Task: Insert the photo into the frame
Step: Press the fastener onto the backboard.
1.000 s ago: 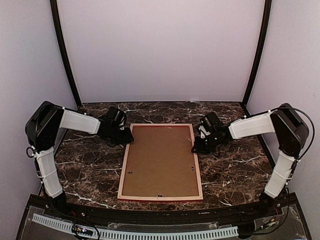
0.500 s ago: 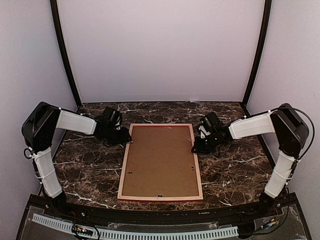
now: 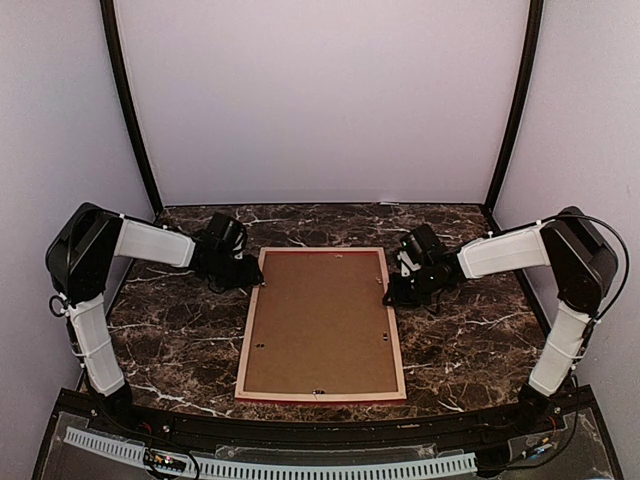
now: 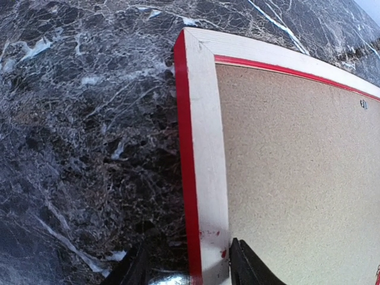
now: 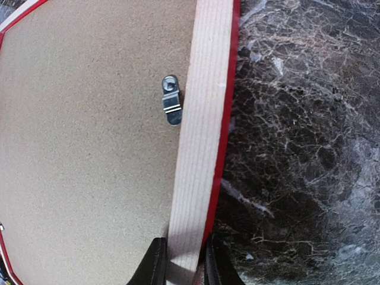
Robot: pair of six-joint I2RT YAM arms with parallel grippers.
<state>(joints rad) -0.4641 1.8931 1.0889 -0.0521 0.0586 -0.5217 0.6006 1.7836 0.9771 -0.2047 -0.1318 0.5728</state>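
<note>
The frame [image 3: 320, 396] lies face down in the middle of the marble table, pale wood rails and brown backing board up, red showing only along the edges. My left gripper [image 3: 254, 277] is at the frame's far-left corner. In the left wrist view the left gripper [image 4: 190, 270] stands open astride the left rail [image 4: 205, 148], with a gap between the outer finger and the red edge. My right gripper [image 5: 181, 264] is shut on the right rail [image 5: 202, 119], one finger tight against each side. The photo is out of view.
A small metal turn clip [image 5: 171, 107] sits on the backing board beside the right rail. Dark marble tabletop [image 3: 170, 330] surrounds the frame. White walls with black corner posts [image 3: 128, 110] close in the back and sides.
My left gripper's jaws have widened off the frame's left rail, and that arm has drawn back slightly to the left. The frame and the right arm have stayed put.
</note>
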